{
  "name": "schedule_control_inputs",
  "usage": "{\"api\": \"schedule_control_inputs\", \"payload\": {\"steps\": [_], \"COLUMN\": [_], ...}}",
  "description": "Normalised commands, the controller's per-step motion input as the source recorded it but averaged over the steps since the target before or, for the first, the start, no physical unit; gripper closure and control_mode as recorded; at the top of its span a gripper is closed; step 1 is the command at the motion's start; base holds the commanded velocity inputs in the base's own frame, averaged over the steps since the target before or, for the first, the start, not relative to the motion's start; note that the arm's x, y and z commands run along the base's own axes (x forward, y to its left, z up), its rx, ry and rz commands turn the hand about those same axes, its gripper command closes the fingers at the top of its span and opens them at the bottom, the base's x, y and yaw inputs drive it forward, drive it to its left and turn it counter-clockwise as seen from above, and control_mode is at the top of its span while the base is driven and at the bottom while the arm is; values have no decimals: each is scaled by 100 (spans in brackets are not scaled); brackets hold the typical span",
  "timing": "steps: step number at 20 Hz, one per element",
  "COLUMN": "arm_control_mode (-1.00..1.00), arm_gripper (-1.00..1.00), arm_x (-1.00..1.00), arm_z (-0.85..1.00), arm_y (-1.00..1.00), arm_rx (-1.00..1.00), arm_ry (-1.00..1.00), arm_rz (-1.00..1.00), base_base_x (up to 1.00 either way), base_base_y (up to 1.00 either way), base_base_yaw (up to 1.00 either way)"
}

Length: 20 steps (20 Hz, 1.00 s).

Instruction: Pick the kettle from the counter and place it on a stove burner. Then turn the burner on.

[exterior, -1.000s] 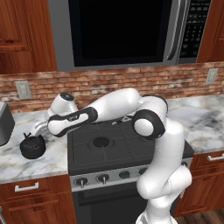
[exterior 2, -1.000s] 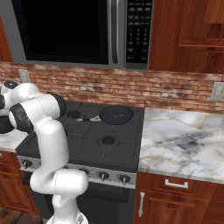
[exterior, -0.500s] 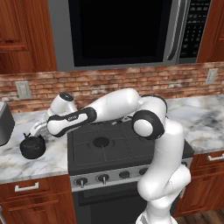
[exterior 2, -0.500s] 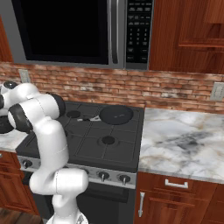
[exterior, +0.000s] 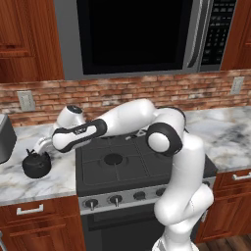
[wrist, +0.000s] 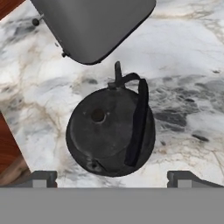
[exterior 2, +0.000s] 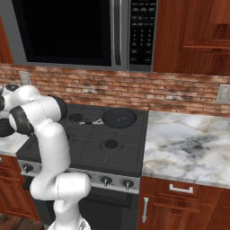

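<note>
The kettle (exterior: 36, 163) is a squat matte-black pot standing on the white marble counter (exterior: 29, 184) left of the stove. My gripper (exterior: 42, 145) hangs just above it, pointing down, jaws open. In the hand view the kettle (wrist: 109, 131) lies right below me, between the two fingertips (wrist: 43, 178), and nothing touches it. Its thin handle (wrist: 138, 116) arches over the right side of the lid. The front-left stove burner (exterior: 113, 159) is bare under its grate, to the right of the kettle.
A grey toaster (exterior: 5, 139) stands close to the left of the kettle, also large in the hand view as the toaster (wrist: 92, 26). A flat black pan (exterior 2: 119, 117) covers the stove's back right. Stove knobs (exterior: 115, 198) line the front panel. The counter's front edge runs near the kettle.
The hand has edged slightly left over the kettle. The jaws have stayed open and the kettle has not moved.
</note>
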Motion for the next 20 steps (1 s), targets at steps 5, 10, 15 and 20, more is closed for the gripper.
{"api": "schedule_control_inputs", "payload": {"steps": [5,10,15,20], "arm_control_mode": [-100,-100,-100,-100], "arm_gripper": [-100,-100,-100,-100], "arm_x": [8,14,18,17], "arm_z": [-15,-10,-8,-10], "arm_y": [0,0,0,8], "arm_rx": [0,0,0,0], "arm_ry": [4,1,0,0], "arm_rz": [0,0,0,0], "base_base_x": [0,0,0,0], "base_base_y": [0,0,0,0], "base_base_yaw": [0,0,0,0]}}
